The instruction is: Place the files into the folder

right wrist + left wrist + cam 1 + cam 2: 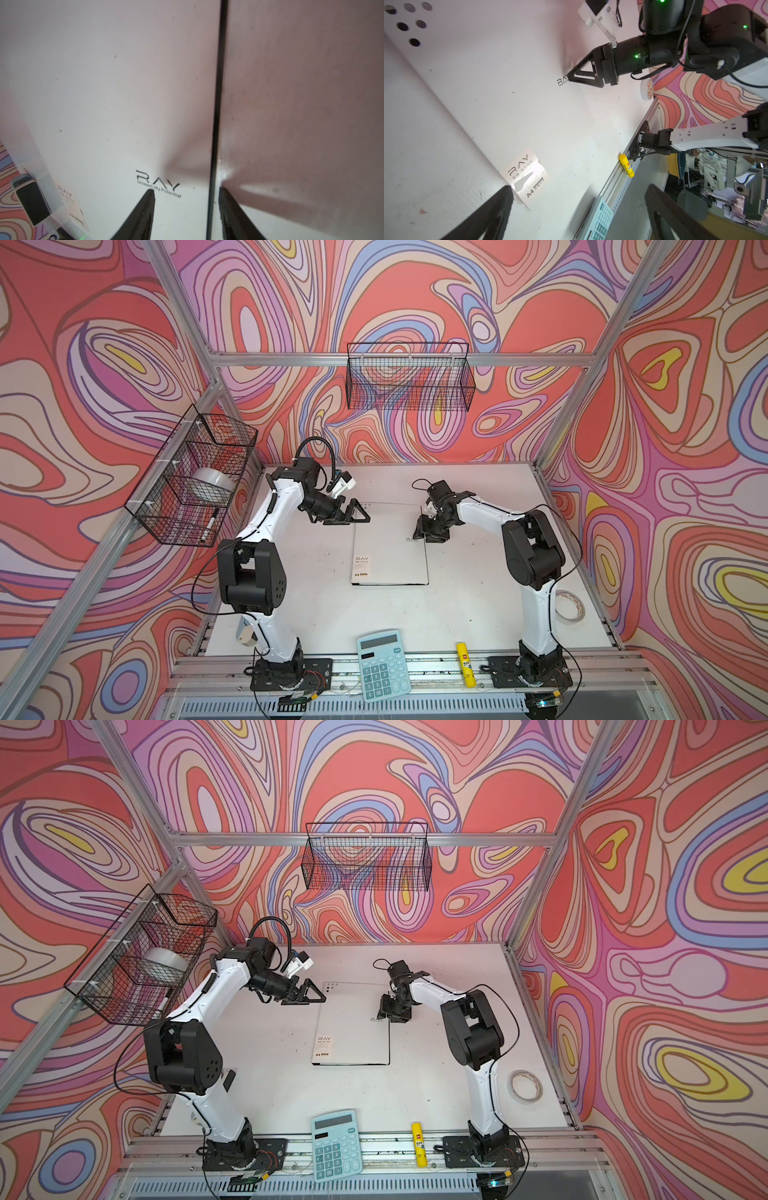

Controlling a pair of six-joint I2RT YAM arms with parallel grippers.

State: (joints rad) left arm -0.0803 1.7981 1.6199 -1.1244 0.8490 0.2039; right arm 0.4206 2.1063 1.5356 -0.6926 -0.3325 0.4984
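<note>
The flat white folder [390,547] with the "RAY" print lies closed on the white table [465,597]. The left gripper [353,518] hangs at the folder's far left corner, beside the corner dots [330,987], with its fingers spread fully and holding nothing. The right gripper [187,192] stands at the folder's right side, about half open. One fingertip [150,195] is on the cover by the print, the second is on the table just beyond the black edge [218,104]. It grips nothing.

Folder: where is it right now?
In both top views the folder lies flat in the middle of the table, cover up; the right pincer straddles its right edge, the left pincer is over its far left corner.
</note>
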